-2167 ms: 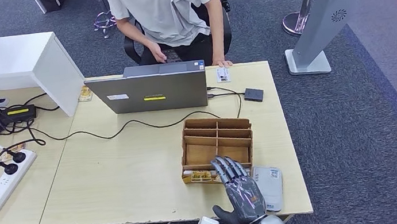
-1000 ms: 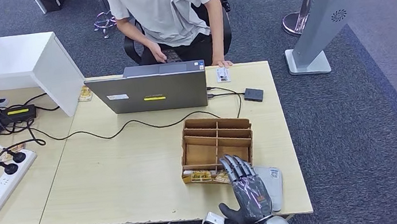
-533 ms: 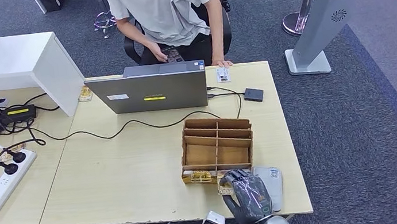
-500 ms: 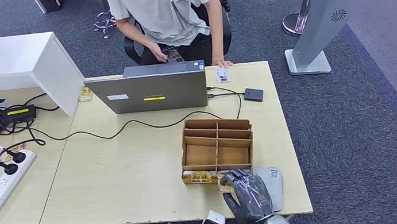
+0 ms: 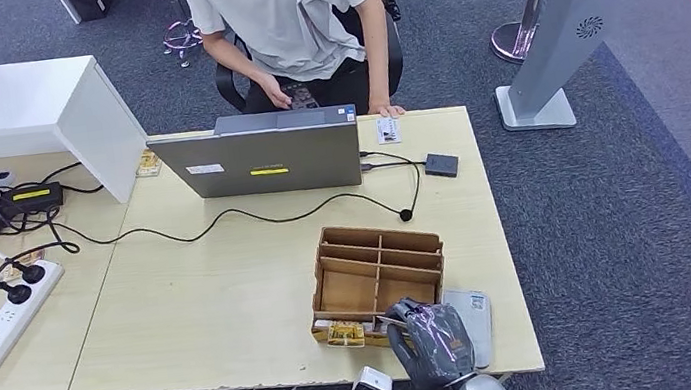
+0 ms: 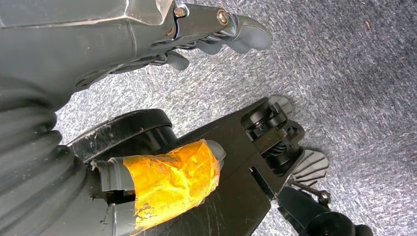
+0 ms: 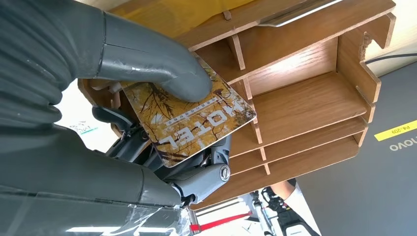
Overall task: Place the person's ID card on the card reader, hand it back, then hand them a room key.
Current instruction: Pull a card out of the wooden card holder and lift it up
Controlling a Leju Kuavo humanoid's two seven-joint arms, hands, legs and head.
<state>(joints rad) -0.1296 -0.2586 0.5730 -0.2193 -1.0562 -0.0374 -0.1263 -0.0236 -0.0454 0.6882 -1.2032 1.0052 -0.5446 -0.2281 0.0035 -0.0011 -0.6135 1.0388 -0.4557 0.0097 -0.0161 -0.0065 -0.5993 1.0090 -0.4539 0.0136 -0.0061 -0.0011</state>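
One room key [image 7: 196, 123] pinched by right hand [image 5: 431, 340]; left hand [image 6: 147, 44] open, empty.

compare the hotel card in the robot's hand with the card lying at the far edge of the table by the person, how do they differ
The hotel card is pinched by the right hand, lifted beside the wooden organizer; the far card lies flat on the table, untouched.
The hotel card is golden-brown with a branch pattern and the word HOTEL; the far card is mostly white, its print too small to read.
Both are flat rectangular cards.
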